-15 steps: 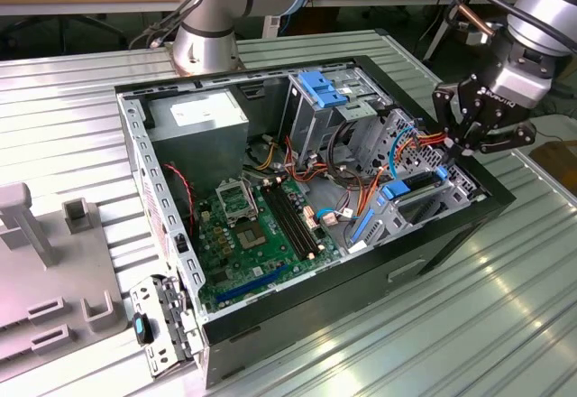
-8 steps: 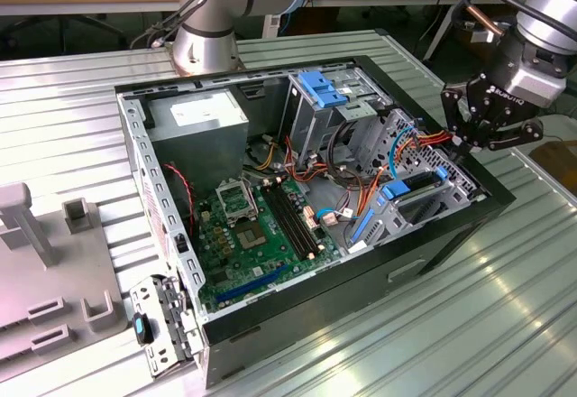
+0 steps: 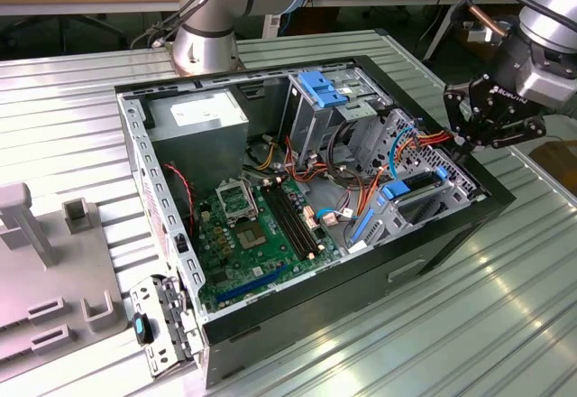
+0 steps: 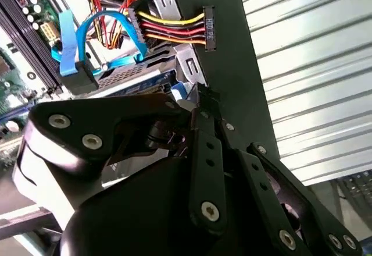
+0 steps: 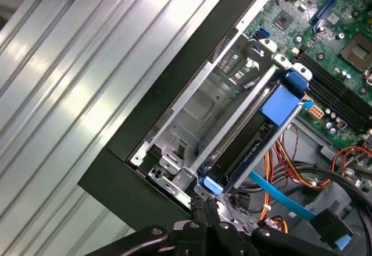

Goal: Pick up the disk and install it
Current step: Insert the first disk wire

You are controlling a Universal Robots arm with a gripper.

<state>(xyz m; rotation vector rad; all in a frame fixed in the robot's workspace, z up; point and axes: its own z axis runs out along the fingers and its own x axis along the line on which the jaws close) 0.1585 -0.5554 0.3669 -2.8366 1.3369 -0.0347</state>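
While the open desktop computer case [image 3: 433, 253] lay on its side on a ribbed metal table [image 3: 469, 334], the arm's gripper [image 3: 464, 147] hung at the case's edge on the exterior view's right, its fingers drawn together to a point and nothing visibly clamped between them. The disk [image 3: 416, 188] sat inside the case, lying in the low metal drive bay [image 5: 203, 105] beside that edge, its dark body [image 5: 247, 151] framed by bright blue rails. In the first wrist view the closed fingertips [image 5: 204, 205] stood right at the near blue end of one rail; whether they touched it could not be made out. A flat blue data cable [image 5: 279, 195] and a bundle of red, yellow and black power wires [image 4: 168, 29] ran close by, with the green motherboard [image 3: 252, 226] beyond.

The drive looked rigid and fairly heavy for its size, smooth on its metal faces and likely sensitive to knocks. Its plastic rails would probably flex a little, so the surest hold appeared to be across the two long blue sides, clear of the cables.
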